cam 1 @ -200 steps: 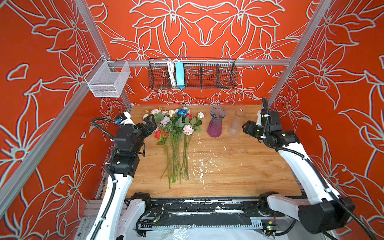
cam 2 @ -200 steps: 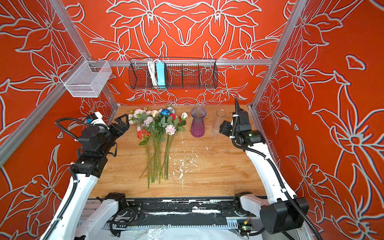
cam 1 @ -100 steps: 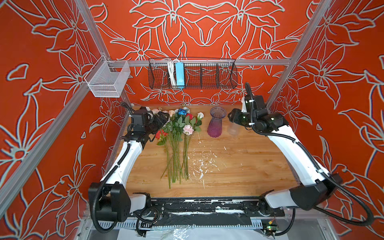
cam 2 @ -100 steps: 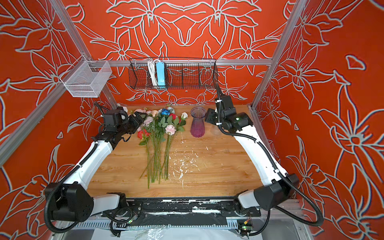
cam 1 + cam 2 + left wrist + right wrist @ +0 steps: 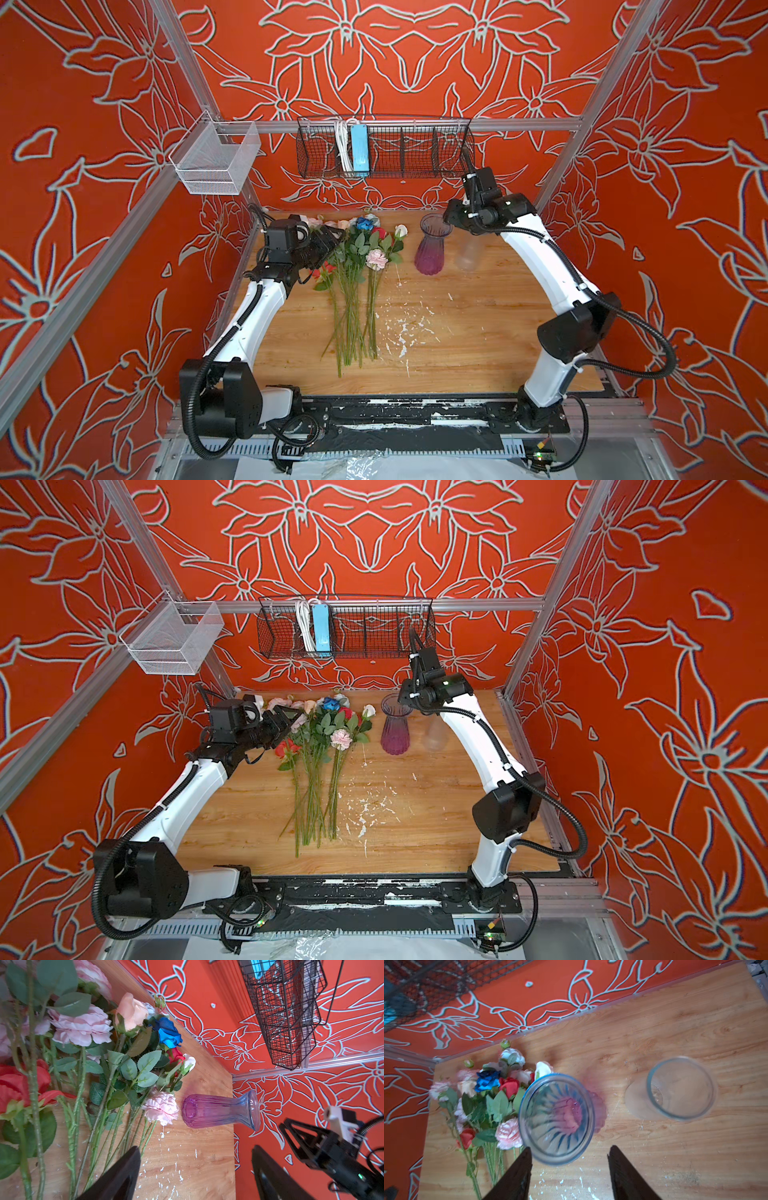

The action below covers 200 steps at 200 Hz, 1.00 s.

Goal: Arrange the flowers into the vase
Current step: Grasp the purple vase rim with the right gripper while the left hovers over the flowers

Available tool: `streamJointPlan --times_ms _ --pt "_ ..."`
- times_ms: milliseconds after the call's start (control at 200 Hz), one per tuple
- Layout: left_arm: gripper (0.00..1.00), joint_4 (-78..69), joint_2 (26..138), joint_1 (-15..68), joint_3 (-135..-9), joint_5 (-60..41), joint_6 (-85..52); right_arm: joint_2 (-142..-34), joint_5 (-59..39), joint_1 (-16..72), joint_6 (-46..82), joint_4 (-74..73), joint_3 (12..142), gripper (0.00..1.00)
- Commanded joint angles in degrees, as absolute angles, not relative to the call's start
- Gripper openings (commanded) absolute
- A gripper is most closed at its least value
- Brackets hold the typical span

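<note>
The flowers (image 5: 357, 266) (image 5: 320, 737) lie in one bunch on the wooden table (image 5: 457, 332), heads toward the back wall: pink, red, blue, white and peach blooms (image 5: 124, 1059) (image 5: 488, 1101) on long green stems. A purple glass vase (image 5: 432, 249) (image 5: 395, 733) (image 5: 218, 1111) (image 5: 556, 1118) stands upright and empty to their right. My left gripper (image 5: 330, 243) (image 5: 291, 723) (image 5: 195, 1149) is open beside the blooms on the bunch's left and holds nothing. My right gripper (image 5: 451, 216) (image 5: 405, 696) (image 5: 570, 1148) hovers open over the vase's rim.
A clear empty glass (image 5: 469, 253) (image 5: 436, 735) (image 5: 679, 1088) stands just right of the vase. A black wire basket (image 5: 386, 149) hangs on the back wall close above my right wrist. A white mesh basket (image 5: 216, 166) hangs at the back left. White flecks dot the table.
Both arms have swung toward the back of the table. The left gripper came in to the flower heads, and the right gripper moved left from beyond the clear glass to over the vase.
</note>
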State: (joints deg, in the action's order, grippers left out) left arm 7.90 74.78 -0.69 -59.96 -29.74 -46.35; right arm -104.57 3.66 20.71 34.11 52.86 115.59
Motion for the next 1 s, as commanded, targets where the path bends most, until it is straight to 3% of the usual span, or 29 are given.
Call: streamJointPlan --times_ms 0,365,540,660,996 --pt "0.84 6.2 75.1 -0.7 -59.8 -31.5 -46.8 -108.4 5.2 19.7 32.5 59.1 120.4 0.6" --pt "0.83 5.3 75.8 -0.8 -59.4 -32.1 -47.4 -114.6 2.1 19.0 31.2 59.7 122.5 0.54" --pt "0.82 5.6 75.9 -0.8 -59.5 -31.8 -47.1 -117.8 -0.1 18.9 31.8 59.6 124.4 0.42" --pt "0.82 5.6 76.3 -1.1 -59.5 -31.7 -47.2 -118.8 -0.7 18.8 32.5 59.1 124.4 0.4" --pt "0.82 4.6 76.1 -3.2 -59.2 -33.1 -48.6 -115.5 -2.6 18.5 35.1 55.6 118.4 0.23"
